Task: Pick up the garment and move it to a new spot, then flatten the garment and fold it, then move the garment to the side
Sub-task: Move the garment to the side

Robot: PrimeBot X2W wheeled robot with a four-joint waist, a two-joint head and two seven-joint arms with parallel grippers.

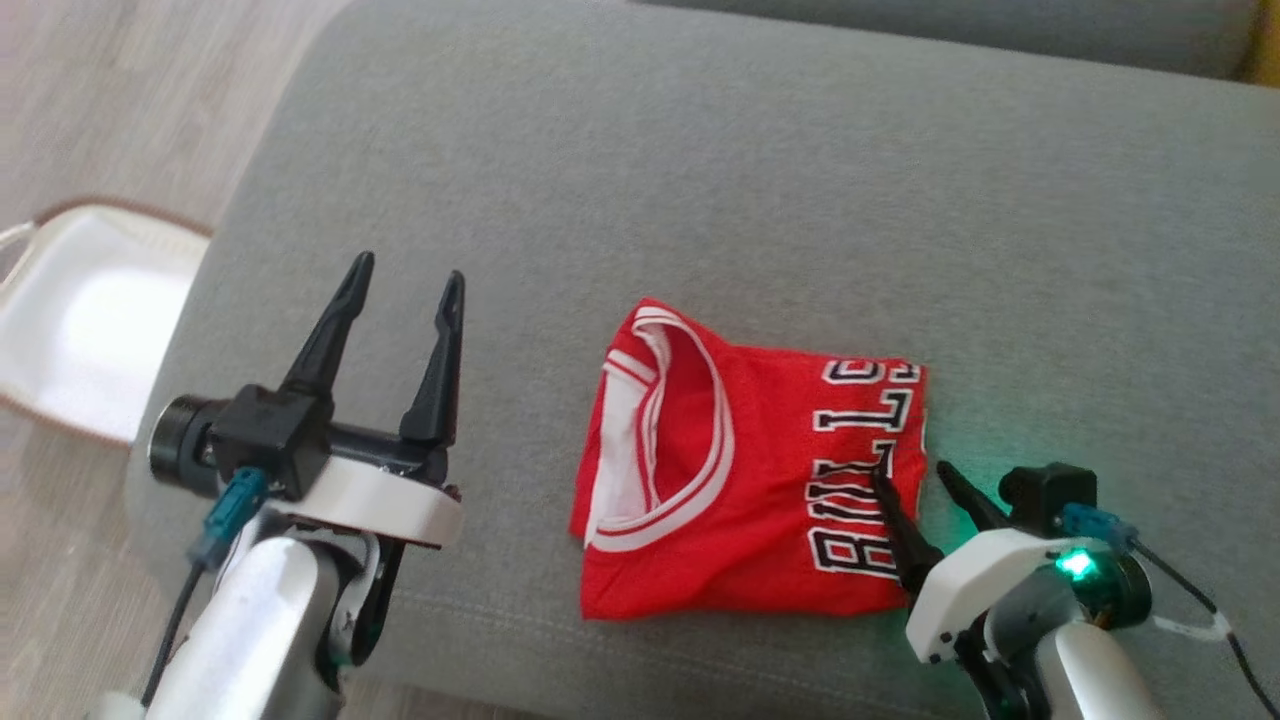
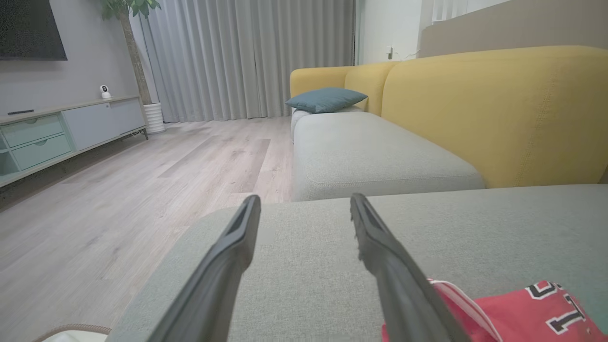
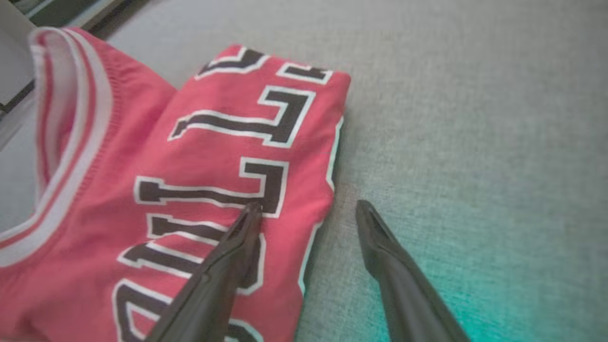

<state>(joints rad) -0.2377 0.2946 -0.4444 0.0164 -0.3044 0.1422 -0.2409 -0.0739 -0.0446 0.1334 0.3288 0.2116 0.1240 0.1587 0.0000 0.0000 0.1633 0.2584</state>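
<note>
Red jersey [image 1: 740,470], soft, light and likely to sag, is seen folded on the grey sofa [image 1: 700,150]; its right edge is judged the place to be pinched. That edge is straddled by the right gripper [image 1: 912,472], jaws spread and empty, one finger over the lettering [image 1: 862,412], one over bare sofa. The left gripper [image 1: 408,268] is held apart at the jersey's left, likewise spread and empty.

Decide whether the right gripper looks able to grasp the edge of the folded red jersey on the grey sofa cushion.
Probably yes: the open right gripper straddles an edge of the folded red jersey, one finger over cloth, one over the grey sofa cushion; nothing blocks it.
</note>
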